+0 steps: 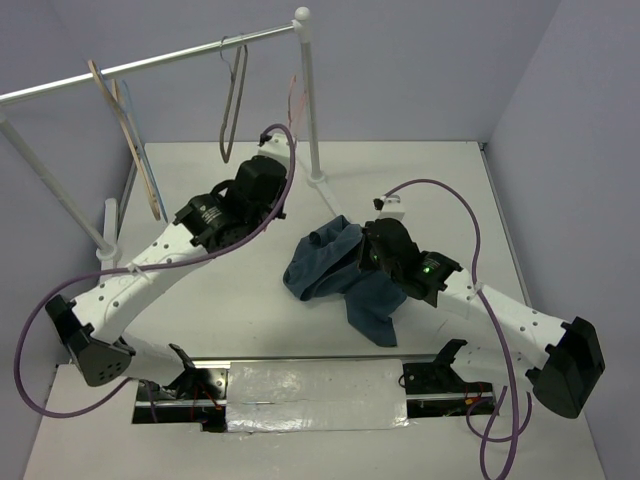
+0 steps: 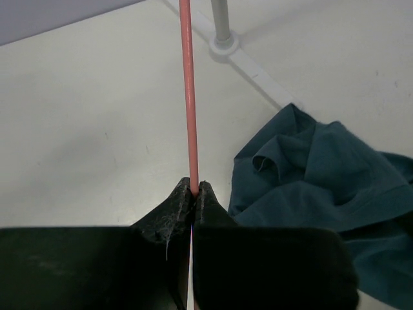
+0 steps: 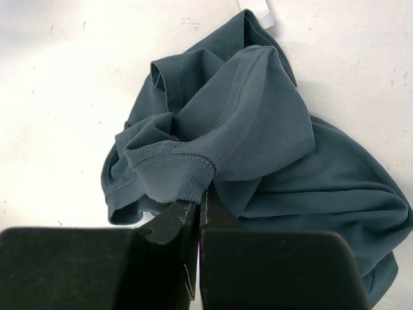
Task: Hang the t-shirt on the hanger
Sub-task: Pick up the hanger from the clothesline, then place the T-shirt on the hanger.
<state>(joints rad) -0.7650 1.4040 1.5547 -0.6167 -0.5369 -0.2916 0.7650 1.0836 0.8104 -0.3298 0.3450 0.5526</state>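
The red-pink wire hanger (image 2: 188, 97) runs as a thin straight rod up from my left gripper (image 2: 195, 187), which is shut on it. In the top view the hanger (image 1: 294, 100) is a faint thin line beside the rack post, with my left gripper (image 1: 275, 142) just below it. The dark slate-blue t-shirt (image 1: 325, 265) lies crumpled on the table to the right of the left arm, and also shows in the left wrist view (image 2: 322, 168). My right gripper (image 3: 201, 197) is shut on a ribbed hem of the t-shirt (image 3: 258, 129) and lifts that fold; in the top view it (image 1: 365, 248) sits on the shirt's right side.
A white clothes rack with a metal rail (image 1: 150, 65) stands at the back; its post (image 1: 307, 100) and foot (image 1: 320, 180) are next to the left gripper. A grey-brown hanger (image 1: 233, 110), a tan hanger and a light-blue hanger (image 1: 125, 130) hang on the rail. Purple cables loop round both arms.
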